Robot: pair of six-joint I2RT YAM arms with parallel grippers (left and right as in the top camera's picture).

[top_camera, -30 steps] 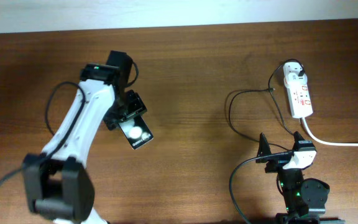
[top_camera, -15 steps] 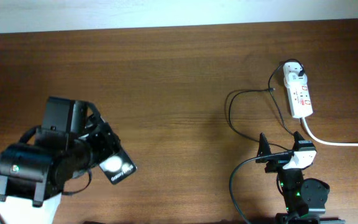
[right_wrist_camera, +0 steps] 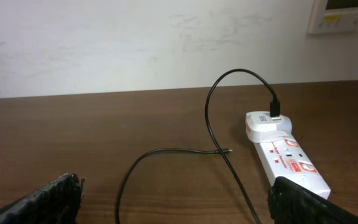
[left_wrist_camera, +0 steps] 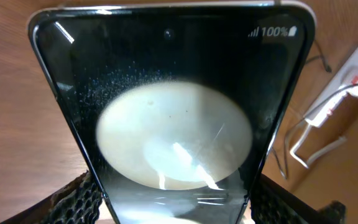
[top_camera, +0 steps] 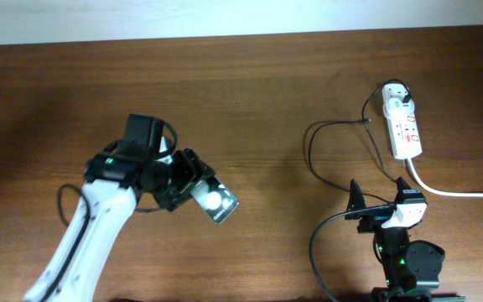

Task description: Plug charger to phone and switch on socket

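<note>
My left gripper [top_camera: 193, 188] is shut on the phone [top_camera: 214, 202], a slim black slab with a white round glare, held left of the table's centre. In the left wrist view the phone [left_wrist_camera: 173, 124] fills the frame between both fingers [left_wrist_camera: 73, 200], its screen showing "100%". The socket [top_camera: 402, 126] lies at the far right with its adapter [top_camera: 397, 96] plugged in. The charger cable [top_camera: 310, 147] loops left of the socket, its plug tip [top_camera: 367, 122] loose on the table. My right gripper [top_camera: 380, 200] is open and empty, near the front edge. The right wrist view shows the socket [right_wrist_camera: 288, 158], cable [right_wrist_camera: 209, 112] and tip [right_wrist_camera: 229, 150].
A thick white cord [top_camera: 453, 192] runs from the socket off the right edge. The socket also shows at the right of the left wrist view [left_wrist_camera: 353, 68]. A pale wall [right_wrist_camera: 135, 43] stands behind the table's far edge.
My left arm swung toward the front left with the phone, then moved right toward the centre. The right arm, the socket and the cable have not moved.
</note>
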